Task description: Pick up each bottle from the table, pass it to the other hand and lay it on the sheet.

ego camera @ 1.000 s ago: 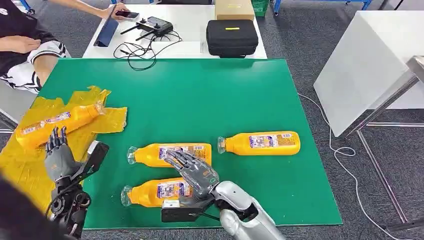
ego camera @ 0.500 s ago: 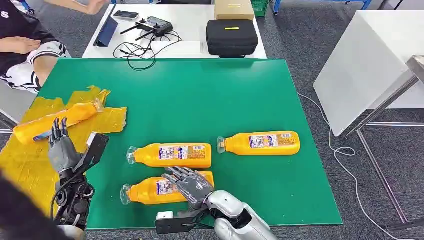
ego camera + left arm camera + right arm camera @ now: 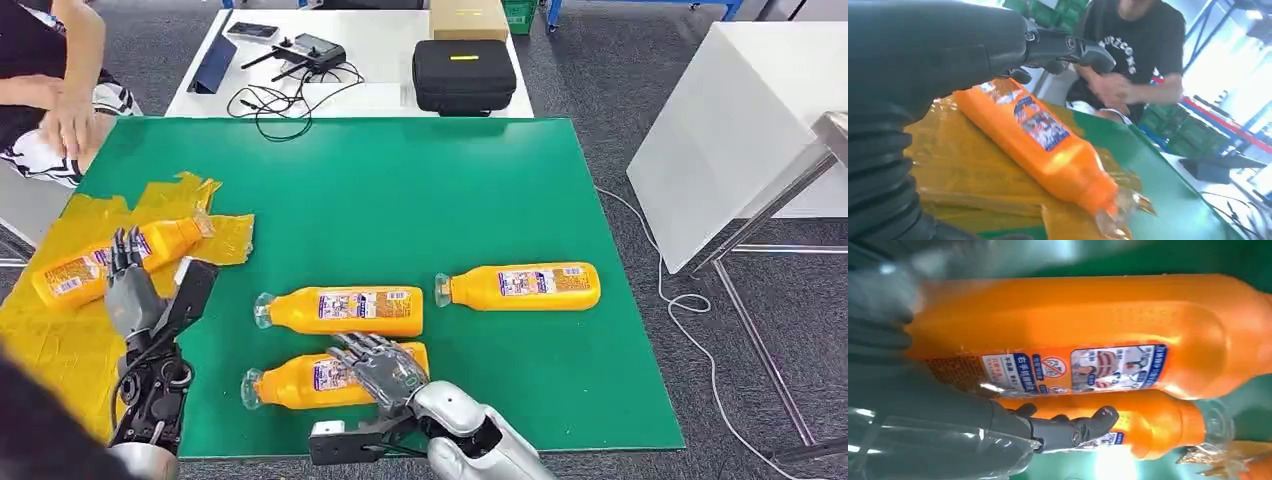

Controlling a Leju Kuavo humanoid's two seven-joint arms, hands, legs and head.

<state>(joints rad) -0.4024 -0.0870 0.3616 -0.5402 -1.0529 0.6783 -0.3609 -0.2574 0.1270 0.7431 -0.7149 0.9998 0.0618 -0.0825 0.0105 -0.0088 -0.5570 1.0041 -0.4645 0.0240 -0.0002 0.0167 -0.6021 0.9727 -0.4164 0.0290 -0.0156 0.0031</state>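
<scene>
Hidden: the right hand point(image 3: 383, 370) covers the base end of the nearest bottle point(image 3: 300, 383); whether its fingers grip the bottle or only lie on it, I cannot tell
Left hand: the left hand point(image 3: 128, 283) has its fingers straight and apart, holding nothing
Bottle on sheet: the delivered bottle point(image 3: 105, 262) lies on the yellow sheet point(image 3: 60, 335), under the left fingers; if they touch is not clear
Changed: since half a second ago this bottle has turned its label upward; the right hand stays in place
Axis: nearest bottle lies flat, cap pointing away from the right hand toward the left hand; middle bottle point(image 3: 340, 310) and far bottle point(image 3: 520, 286) lie parallel beyond the right hand on the green table point(image 3: 420, 190)
</scene>
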